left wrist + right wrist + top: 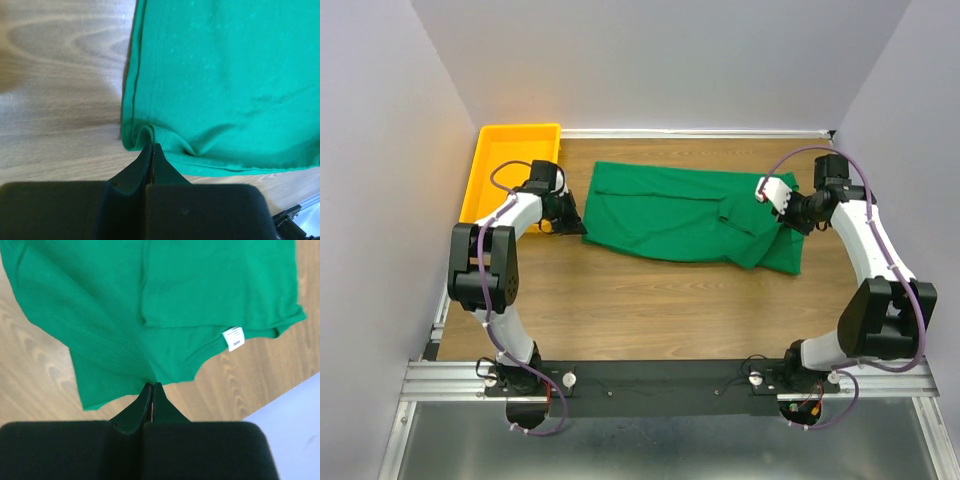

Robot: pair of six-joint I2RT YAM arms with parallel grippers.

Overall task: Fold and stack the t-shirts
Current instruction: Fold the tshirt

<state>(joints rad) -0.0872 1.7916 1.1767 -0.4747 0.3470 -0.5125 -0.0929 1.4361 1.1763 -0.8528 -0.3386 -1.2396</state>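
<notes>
the t-shirt (685, 215) lies spread across the far half of the table (650, 310), its long side running left to right. the yellow tray (485, 165) sits in the far left corner, apart from it.

the left gripper (151, 147) is pressed fully together on the hem at the shirt's left end. the cloth puckers into a small fold right at the tips, which suggests a real pinch. the right gripper (151, 386) is clamped just as tight on the edge by the neck opening at the right end, near the white label (233, 337).

gripping both ends at once likely serves to stretch the shirt flat or to carry one edge over for another fold, since soft cotton sags and bunches when held at one point. the right end looks rumpled, with a sleeve doubled over.

how much cloth sits between the right tips is hard to tell; it seems only a thin edge. the overhead view shows the pinch points only small, and each wrist view cuts off most of the shirt. no second shirt shows.
</notes>
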